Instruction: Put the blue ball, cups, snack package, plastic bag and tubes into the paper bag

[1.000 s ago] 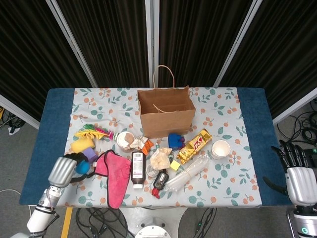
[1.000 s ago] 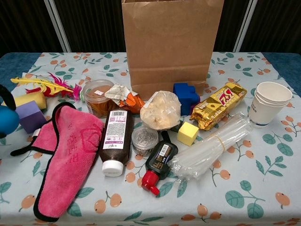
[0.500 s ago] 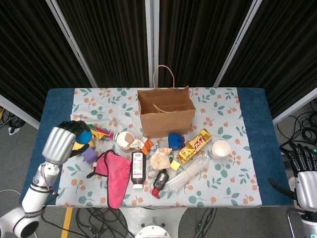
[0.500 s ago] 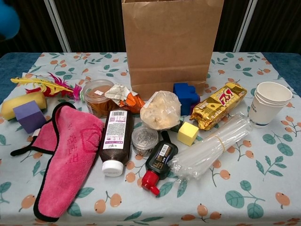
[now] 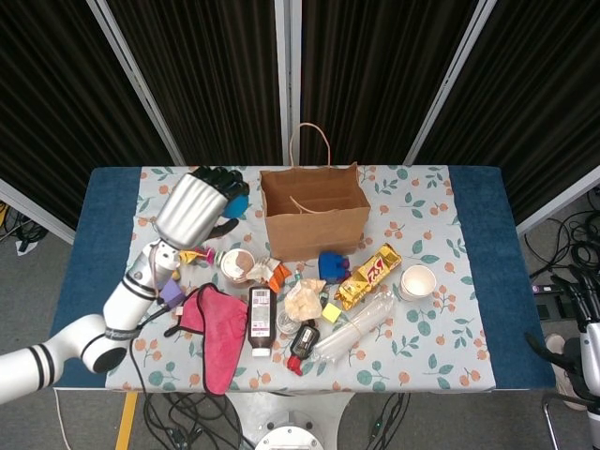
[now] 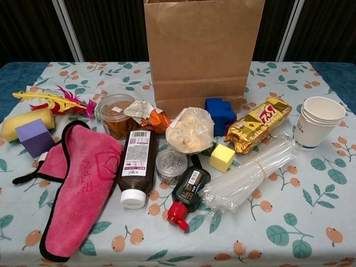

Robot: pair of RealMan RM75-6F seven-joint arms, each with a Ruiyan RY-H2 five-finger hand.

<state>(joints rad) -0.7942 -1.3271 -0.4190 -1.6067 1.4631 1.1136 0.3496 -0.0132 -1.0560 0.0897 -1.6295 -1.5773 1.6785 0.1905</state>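
Over the table's left half, the left hand (image 5: 194,208) is raised, its fingers curled around the blue ball (image 5: 238,202), just left of the paper bag (image 5: 314,211) and about level with its rim. Below it on the cloth lie a feather (image 6: 53,103), a yellow sponge (image 6: 26,123), a purple block (image 6: 35,137) and a pink towel (image 6: 78,183). Right of the towel are a dark bottle (image 6: 135,166) and a small sauce bottle (image 6: 186,197). The plastic bag (image 6: 190,130), with pale pieces inside, sits in front of the paper bag, which stands open and upright at the middle back. Further right, a blue block (image 6: 219,114) and a yellow cube (image 6: 222,157) flank the gold snack package (image 6: 258,125). The clear tubes (image 6: 250,172) lie slantwise beneath the package. The stacked cups (image 6: 317,122) stand upright near the right edge. At the far right corner of the head view, the right hand (image 5: 586,323) is barely visible off the table; it is open.
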